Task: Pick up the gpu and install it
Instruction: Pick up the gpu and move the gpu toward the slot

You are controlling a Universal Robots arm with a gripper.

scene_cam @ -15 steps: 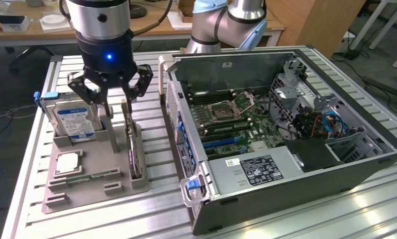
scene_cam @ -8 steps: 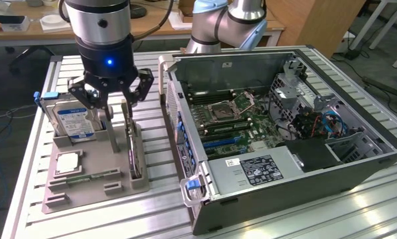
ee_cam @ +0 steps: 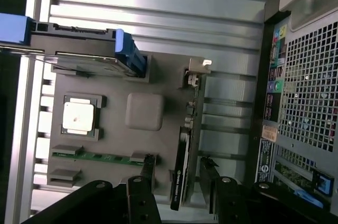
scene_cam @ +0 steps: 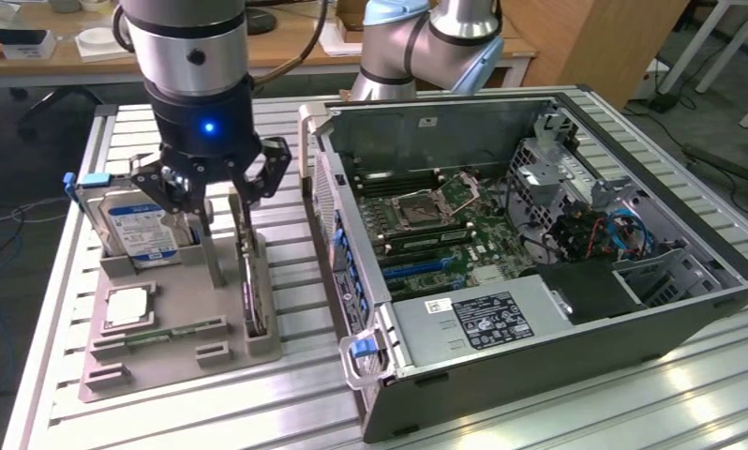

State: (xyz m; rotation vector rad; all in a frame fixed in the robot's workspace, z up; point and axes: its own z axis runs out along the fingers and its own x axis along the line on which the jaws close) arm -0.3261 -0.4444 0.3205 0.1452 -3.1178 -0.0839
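My gripper hangs open above the gpu, which stands on edge in the grey tray, lower left of the exterior view. The hard drive crowds one side, the computer case the other.

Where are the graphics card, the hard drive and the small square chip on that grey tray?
gpu (ee_cam: 181, 168): wrist view, on its dark upper edge.
hard drive (scene_cam: 139, 230): exterior view, on its blue-white label.
CPU chip (ee_cam: 78, 117): wrist view, on its silver top face.
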